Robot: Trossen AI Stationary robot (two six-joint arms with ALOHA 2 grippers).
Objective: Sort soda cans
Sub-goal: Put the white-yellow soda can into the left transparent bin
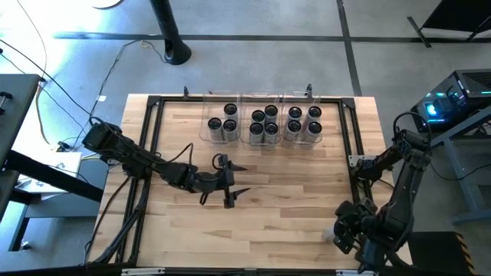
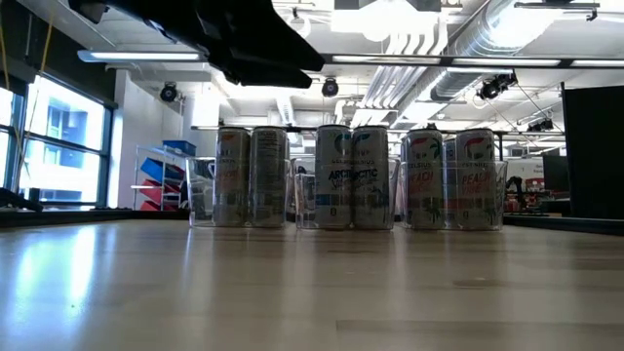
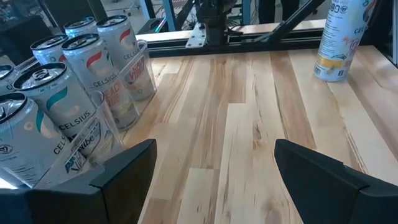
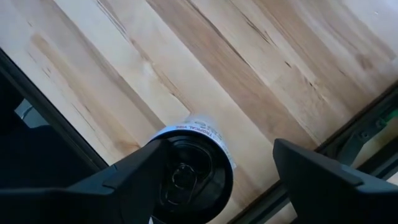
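Soda cans stand upright in three clear bins at the table's far side: three in the left bin [image 1: 223,119], several in the middle bin [image 1: 265,124] and several in the right bin [image 1: 304,122]. In the low view they show as a row [image 2: 353,177]. One lone can [image 4: 189,171], pale with a dark top, stands near the table's near right corner [image 3: 339,40]. My right gripper [image 4: 217,168] hangs open above it, pointing steeply down, one finger over the can's rim; no touch shows. My left gripper [image 1: 236,179] is open over the table's middle, holding nothing.
A black frame [image 1: 149,138] runs around the wooden tabletop. Bare wood [image 1: 291,192] lies between the bins and the near edge. The lone can stands close to the frame's near right rail [image 4: 348,143].
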